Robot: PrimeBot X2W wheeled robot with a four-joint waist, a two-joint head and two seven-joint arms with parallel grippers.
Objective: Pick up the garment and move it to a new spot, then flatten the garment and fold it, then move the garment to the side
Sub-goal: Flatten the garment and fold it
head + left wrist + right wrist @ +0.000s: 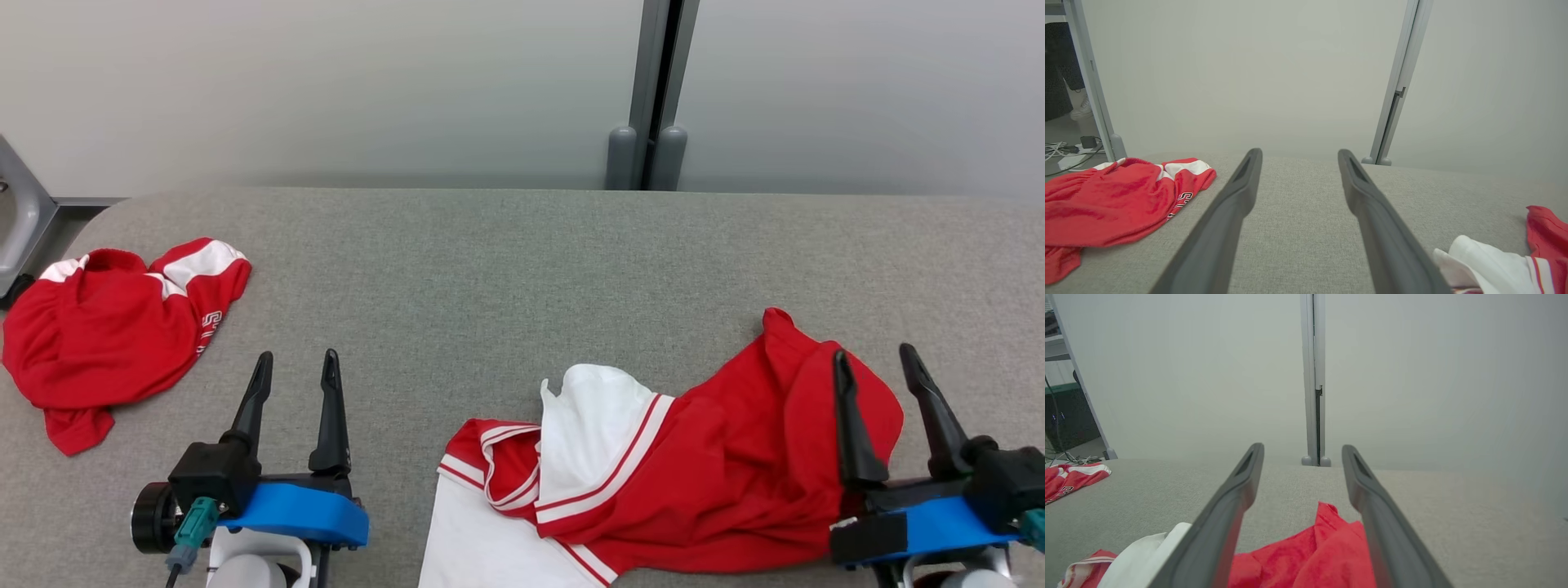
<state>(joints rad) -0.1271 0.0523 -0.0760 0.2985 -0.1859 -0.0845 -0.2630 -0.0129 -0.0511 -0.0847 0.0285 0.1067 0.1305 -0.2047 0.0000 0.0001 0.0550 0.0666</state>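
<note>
In the head view the left gripper [297, 358] stands spread wide over bare table [490, 269], holding and touching nothing. The right gripper [873, 353] is just as wide apart and released; its fingers [849, 425] overlap the garment [718, 490], but contact cannot be judged. The garment lies crumpled at the near edge between the grippers, its long axis running from near left to far right, a red peak pointing away; the frame cuts off its white near part. A red bundle [106, 335] sits well apart at far left. In the left wrist view the left gripper [1298, 157] frames only table [1298, 228]; the garment [1494, 261] is cropped at lower right, and the bundle [1106, 204] lies at the left. In the right wrist view the right gripper [1302, 451] gapes above a red fold of the garment [1323, 551], partly hidden by the fingers.
</note>
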